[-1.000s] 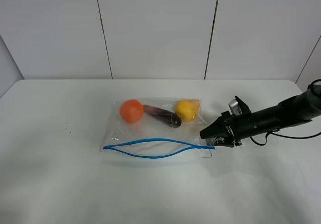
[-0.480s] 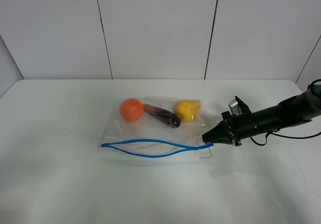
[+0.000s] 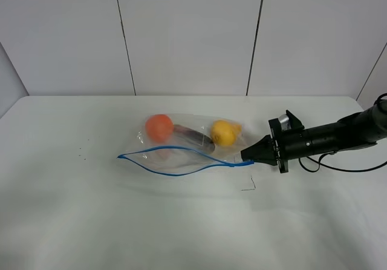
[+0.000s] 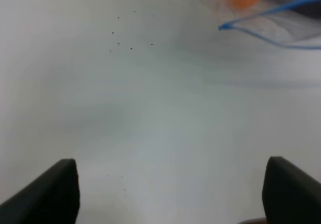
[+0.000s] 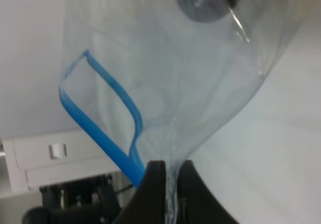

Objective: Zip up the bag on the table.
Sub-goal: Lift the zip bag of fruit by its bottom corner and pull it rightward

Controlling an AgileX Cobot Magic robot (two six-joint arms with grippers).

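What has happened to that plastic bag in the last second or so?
The right gripper, shut on the bag's corner by the blue zip strip, has moved up and slightly left in the high view, apparently lifting that corner off the table. The bag's mouth now gapes wider. The orange toy, purple toy and yellow toy lie about where they were.

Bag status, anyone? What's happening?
Right gripper shut on bag corner. Left gripper open, off the bag. Zip gaping. Nothing in the way.

Lab-like robot test station, plain white table [image 3: 54, 221], white wall panels [image 3: 187, 34] behind (thin dark seams)
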